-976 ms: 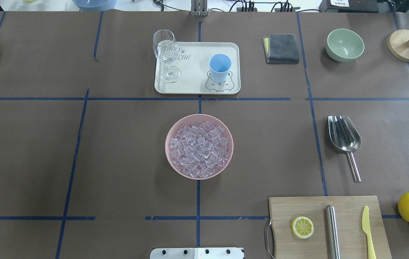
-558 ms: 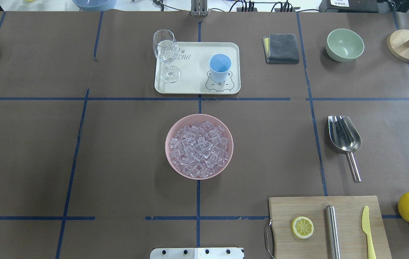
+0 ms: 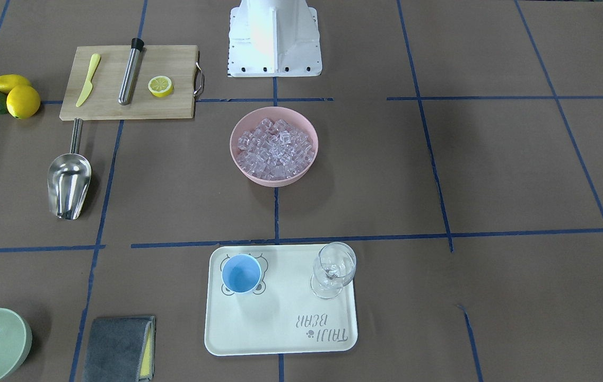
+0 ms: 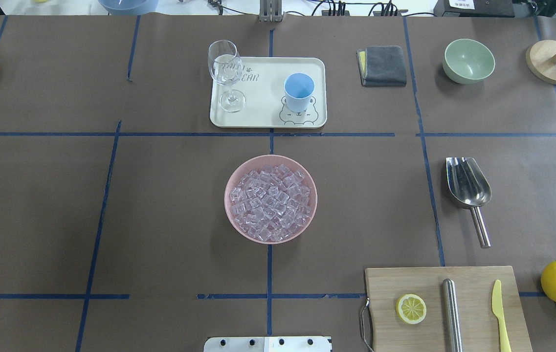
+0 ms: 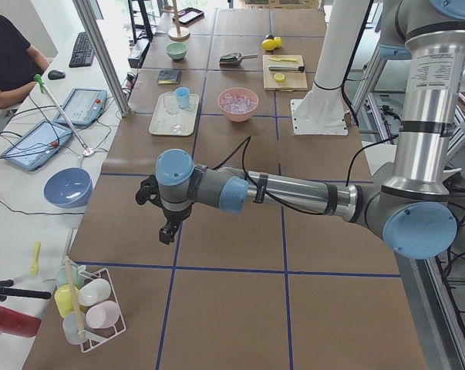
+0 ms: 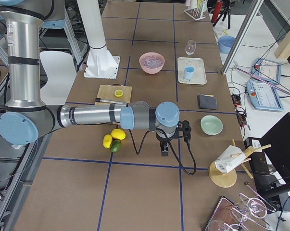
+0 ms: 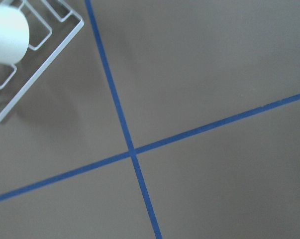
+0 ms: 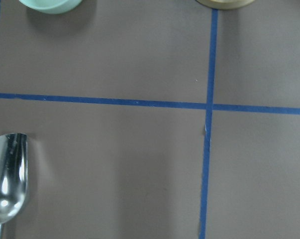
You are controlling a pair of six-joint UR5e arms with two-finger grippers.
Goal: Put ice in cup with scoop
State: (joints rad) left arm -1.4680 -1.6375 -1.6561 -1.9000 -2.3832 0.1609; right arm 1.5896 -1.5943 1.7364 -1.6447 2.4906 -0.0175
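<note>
- left arm (image 5: 294, 194) stretched out level, wrist bent down
- left gripper (image 5: 167, 230) points straight down, fingers too small to tell if parted
- right arm (image 6: 89, 115) stretched out level too
- right gripper (image 6: 164, 150) points down, finger state unclear

Only readable thing here is the print on the cream tray (image 3: 274, 318): "BEAR" is clear, and the word before it looks like "TAIJI". Nothing else legible.

A stemmed glass (image 4: 224, 68) stands on the cream tray (image 4: 263, 98). Seen from overhead, a grey cloth (image 4: 383, 66) lies right of the tray, with a green bowl (image 4: 469, 60) farther right.
</note>
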